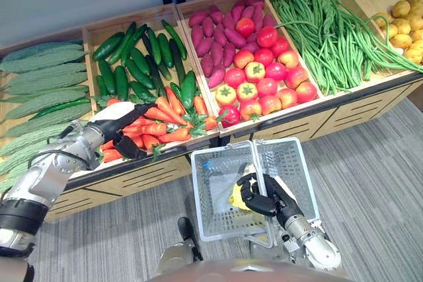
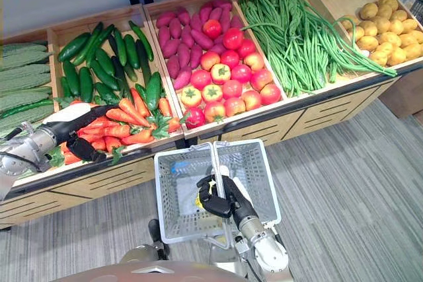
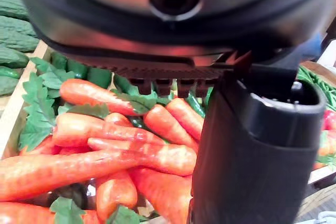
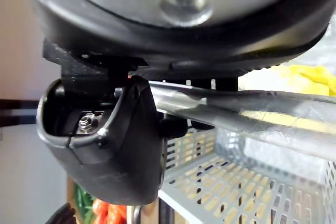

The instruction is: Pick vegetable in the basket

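- A wooden desk (image 1: 291, 123) is split into bins of cucumbers, tomatoes and beans.
- A grey basket (image 1: 210, 219) is held out in front of it, with something yellow (image 1: 236, 197) inside.
- The carrots (image 1: 162, 120) are piled in a front bin.
- The left hand (image 1: 122, 127) is set on them; it's open and empty.
- The right hand (image 1: 261, 196) is curled round the basket's handles.
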Motion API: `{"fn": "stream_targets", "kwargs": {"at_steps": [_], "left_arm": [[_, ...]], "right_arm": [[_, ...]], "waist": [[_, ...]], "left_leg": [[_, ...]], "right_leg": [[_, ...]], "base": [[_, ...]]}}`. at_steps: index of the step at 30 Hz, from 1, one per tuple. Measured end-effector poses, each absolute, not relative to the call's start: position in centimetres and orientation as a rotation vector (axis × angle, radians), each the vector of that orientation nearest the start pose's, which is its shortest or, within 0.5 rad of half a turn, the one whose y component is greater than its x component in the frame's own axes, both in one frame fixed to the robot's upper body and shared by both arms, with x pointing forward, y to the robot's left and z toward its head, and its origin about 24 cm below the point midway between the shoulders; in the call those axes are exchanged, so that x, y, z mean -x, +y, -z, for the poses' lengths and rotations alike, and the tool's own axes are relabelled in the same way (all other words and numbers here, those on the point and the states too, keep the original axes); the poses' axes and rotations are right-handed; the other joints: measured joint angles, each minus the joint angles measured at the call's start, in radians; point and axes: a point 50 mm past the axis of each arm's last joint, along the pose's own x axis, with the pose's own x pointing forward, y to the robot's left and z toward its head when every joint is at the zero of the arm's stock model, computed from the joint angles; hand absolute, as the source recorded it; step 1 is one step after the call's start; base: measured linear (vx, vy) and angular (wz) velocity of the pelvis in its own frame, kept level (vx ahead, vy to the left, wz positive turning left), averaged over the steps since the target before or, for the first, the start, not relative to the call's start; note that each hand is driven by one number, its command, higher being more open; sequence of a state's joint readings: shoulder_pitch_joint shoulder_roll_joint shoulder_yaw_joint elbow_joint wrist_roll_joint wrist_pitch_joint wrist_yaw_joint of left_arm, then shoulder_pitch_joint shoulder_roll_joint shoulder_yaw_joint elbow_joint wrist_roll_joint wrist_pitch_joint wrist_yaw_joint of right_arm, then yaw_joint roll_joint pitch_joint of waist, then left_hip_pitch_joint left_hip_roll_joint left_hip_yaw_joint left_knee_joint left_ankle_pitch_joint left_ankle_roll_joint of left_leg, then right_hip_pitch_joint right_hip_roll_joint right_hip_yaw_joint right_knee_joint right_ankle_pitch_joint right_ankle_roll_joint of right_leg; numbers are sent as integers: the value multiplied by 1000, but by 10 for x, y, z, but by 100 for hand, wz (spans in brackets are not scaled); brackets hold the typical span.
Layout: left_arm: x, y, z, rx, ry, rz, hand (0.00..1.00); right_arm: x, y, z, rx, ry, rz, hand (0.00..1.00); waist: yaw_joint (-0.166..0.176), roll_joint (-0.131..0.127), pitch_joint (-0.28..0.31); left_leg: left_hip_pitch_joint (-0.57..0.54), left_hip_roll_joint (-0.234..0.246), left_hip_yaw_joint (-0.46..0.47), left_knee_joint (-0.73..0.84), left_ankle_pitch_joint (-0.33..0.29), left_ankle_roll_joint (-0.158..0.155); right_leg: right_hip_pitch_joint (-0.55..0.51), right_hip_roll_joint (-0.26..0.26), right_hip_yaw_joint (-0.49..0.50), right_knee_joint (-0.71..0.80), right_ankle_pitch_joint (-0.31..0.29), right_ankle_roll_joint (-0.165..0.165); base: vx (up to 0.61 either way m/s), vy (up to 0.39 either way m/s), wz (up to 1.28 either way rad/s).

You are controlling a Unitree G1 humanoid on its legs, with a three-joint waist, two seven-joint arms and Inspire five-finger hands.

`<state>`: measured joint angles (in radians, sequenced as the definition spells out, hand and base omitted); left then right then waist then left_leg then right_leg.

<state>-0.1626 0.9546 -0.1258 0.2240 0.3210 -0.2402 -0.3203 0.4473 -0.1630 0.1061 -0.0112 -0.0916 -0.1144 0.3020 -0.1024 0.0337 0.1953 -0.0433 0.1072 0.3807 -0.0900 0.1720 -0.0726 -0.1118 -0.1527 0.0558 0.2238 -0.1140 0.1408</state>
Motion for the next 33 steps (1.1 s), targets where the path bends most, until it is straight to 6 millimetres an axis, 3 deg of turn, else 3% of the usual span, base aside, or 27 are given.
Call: {"fn": "stream_targets", "kwargs": {"at_steps": [13, 18, 29, 33], "left_arm": [[-260, 306, -86, -1392, 198, 414, 100], [-256, 316, -70, -1414, 278, 413, 100], [-269, 322, -79, -1467, 262, 357, 100], [-279, 325, -97, -1500, 226, 313, 100]], "right_arm": [[-142, -162, 34, 200, 362, -385, 0], [-142, -158, 35, 200, 360, -411, 0], [-142, -152, 35, 194, 358, -435, 0], [-142, -151, 35, 193, 358, -435, 0]], "waist": [[15, -1, -5], [14, -9, -9], [14, -20, -13], [8, -25, -10]], "left_leg": [[-1, 10, 13, 0, -11, -12], [-8, 9, 28, 0, -11, -14], [-19, 8, 44, 0, -10, -12], [-18, 8, 45, 0, -11, -13]], "right_leg": [[-1, 0, 15, -24, 17, 1], [-21, -2, 32, -16, 19, 4], [-45, -1, 49, 0, 20, 4], [-46, 0, 50, 2, 21, 4]], "base": [[4, -2, -4], [17, 4, -7], [15, -2, -3], [2, 0, -1]]}}
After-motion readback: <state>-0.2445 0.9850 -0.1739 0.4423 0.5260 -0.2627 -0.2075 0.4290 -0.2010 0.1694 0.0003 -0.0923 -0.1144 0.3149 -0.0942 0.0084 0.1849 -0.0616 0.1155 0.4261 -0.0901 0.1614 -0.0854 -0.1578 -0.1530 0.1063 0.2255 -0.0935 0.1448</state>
